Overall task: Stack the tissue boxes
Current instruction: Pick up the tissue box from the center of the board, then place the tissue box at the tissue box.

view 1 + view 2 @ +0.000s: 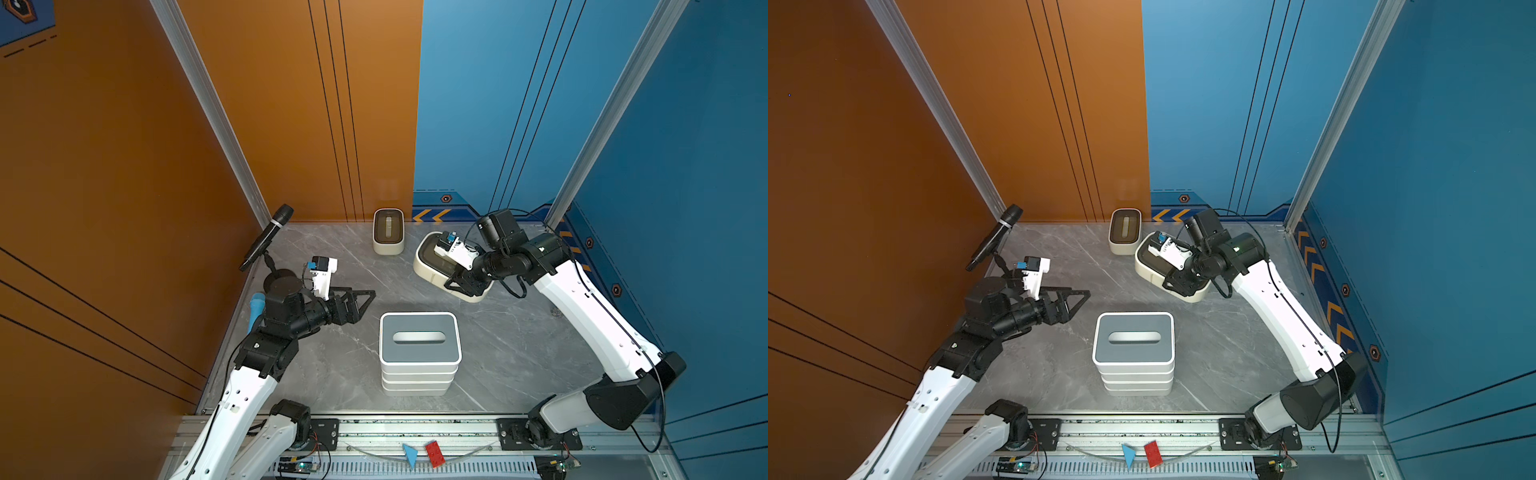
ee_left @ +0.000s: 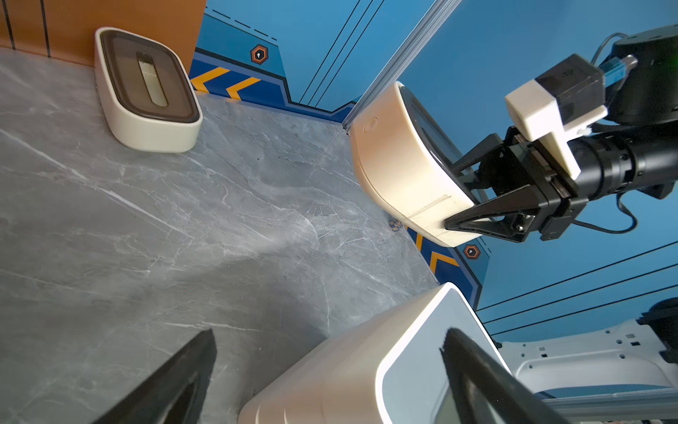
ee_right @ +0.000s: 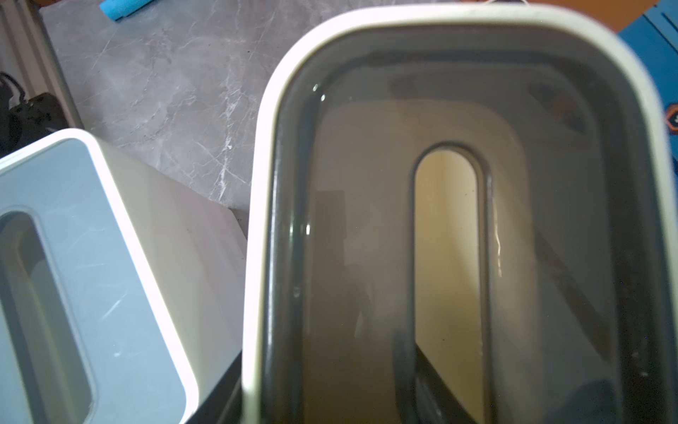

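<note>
Right gripper (image 2: 455,196) clamped a tilted brown box (image 1: 428,266), far right; left gripper (image 1: 365,305) hovered wide open, empty, left of the grey stack (image 1: 419,353)

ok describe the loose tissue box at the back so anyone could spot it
Find where the orange and blue halves of the back wall meet; at its foot, on the marble table, sits a cream tissue box with a dark brown slotted lid. Unlike its twin, tilted in the right gripper, it lies flat and ungripped.
</note>
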